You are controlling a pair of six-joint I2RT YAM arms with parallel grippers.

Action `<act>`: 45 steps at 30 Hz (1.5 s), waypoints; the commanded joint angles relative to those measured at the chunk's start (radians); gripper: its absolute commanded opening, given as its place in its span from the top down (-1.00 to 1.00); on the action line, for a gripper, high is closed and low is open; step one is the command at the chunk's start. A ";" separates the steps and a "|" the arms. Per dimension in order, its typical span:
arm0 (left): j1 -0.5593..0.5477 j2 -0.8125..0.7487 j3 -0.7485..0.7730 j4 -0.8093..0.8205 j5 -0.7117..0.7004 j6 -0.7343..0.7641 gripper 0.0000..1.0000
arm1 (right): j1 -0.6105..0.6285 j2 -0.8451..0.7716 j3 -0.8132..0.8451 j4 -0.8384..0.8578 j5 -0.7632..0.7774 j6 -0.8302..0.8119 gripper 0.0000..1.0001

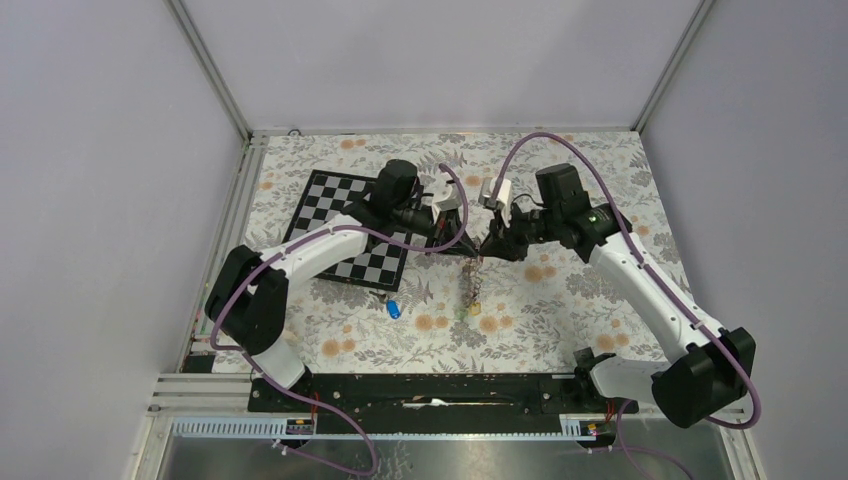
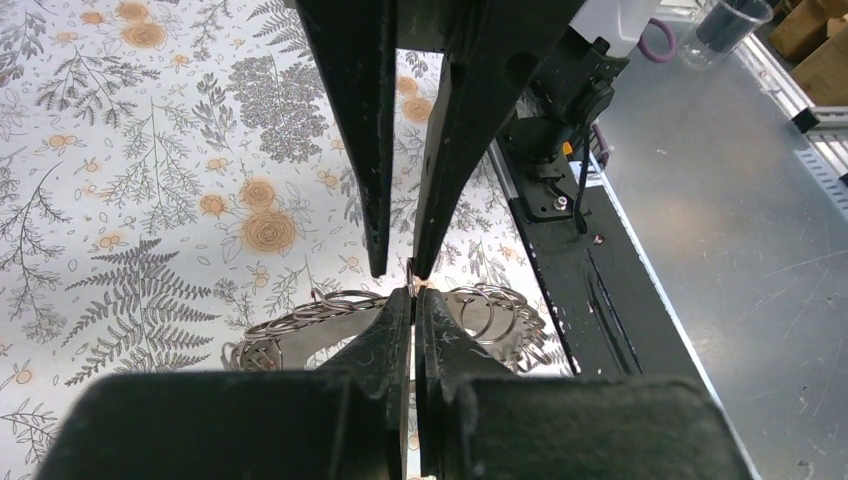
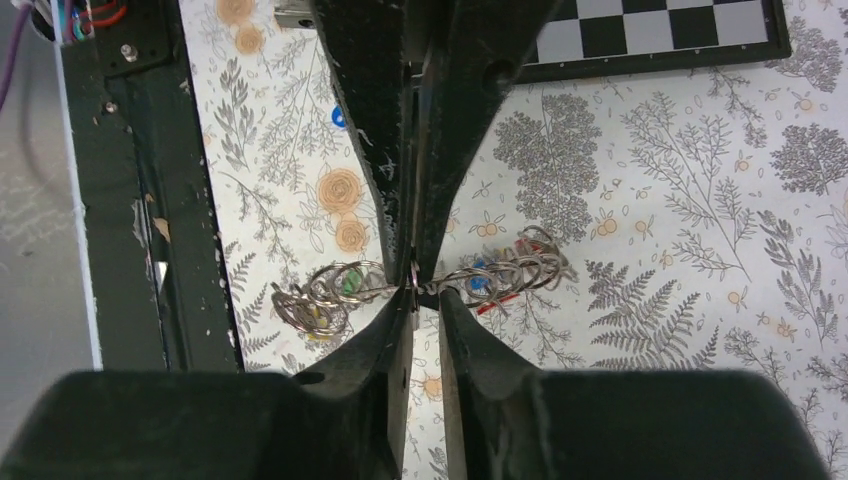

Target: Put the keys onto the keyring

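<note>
The keyring, a grey chain of metal rings, hangs above the flowered table from where my two grippers meet. My left gripper is shut on one of its rings, seen edge-on at its fingertips, and the chain spreads to both sides. My right gripper faces it, its fingers closed to a narrow gap around the same spot on the keyring. Green, blue, red and yellow keys hang on the rings. A loose blue key lies on the table, also seen in the right wrist view.
A black-and-white chessboard lies at the back left, under the left arm, and shows in the right wrist view. The black base rail runs along the near edge. Grey walls enclose the table on three sides.
</note>
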 commanded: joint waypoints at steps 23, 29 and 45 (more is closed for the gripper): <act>0.014 -0.016 -0.245 1.001 -0.046 -0.802 1.00 | -0.167 -0.040 -0.014 0.114 -0.380 0.106 0.15; 0.015 -0.017 -0.255 1.002 -0.069 -0.802 1.00 | -0.169 -0.047 -0.008 0.114 -0.326 0.115 0.16; 0.014 -0.019 -0.271 1.043 -0.088 -0.841 1.00 | -0.168 -0.029 -0.055 0.182 -0.305 0.162 0.10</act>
